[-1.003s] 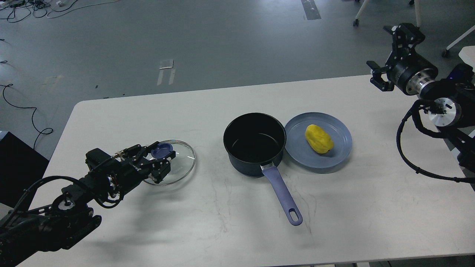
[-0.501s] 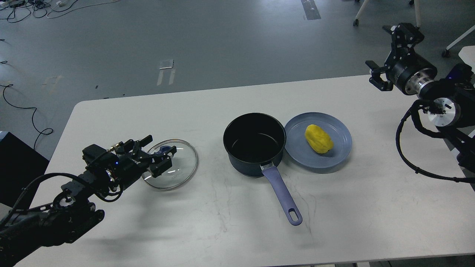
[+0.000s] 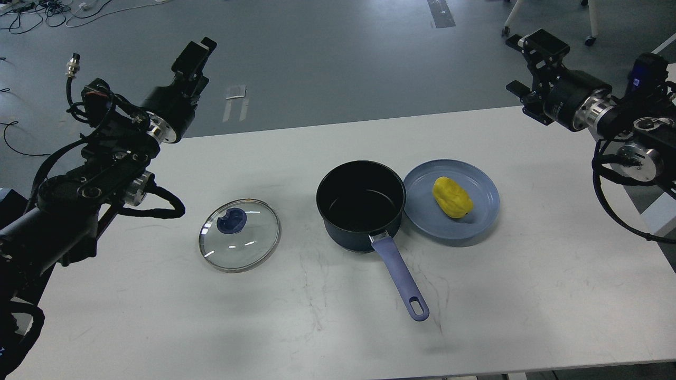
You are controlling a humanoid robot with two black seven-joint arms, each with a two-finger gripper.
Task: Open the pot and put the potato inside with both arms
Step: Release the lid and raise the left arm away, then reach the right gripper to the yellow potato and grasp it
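Pot [image 3: 361, 207] sits uncovered mid-worktop [image 3: 528, 295], black inside showing, lavender handle [image 3: 402, 279] pointing toward the near edge. Glass lid [image 3: 240, 235] with its blue knob lies flat on the worktop well to the left of the pot, nothing touching it. Potato [image 3: 452, 197] rests on the blue plate [image 3: 483, 208] just right of the pot; plate rim looks to touch the pot wall. Left arm raised at the far-left corner, left claw [image 3: 194, 55] up above the worktop's far edge, holding nothing; fingers merge into one dark shape, so spread cannot be told. Right arm raised at the far right, right claw [image 3: 525, 66] well apart from the plate, fingers visibly spread, empty. Grey floor with cables behind.
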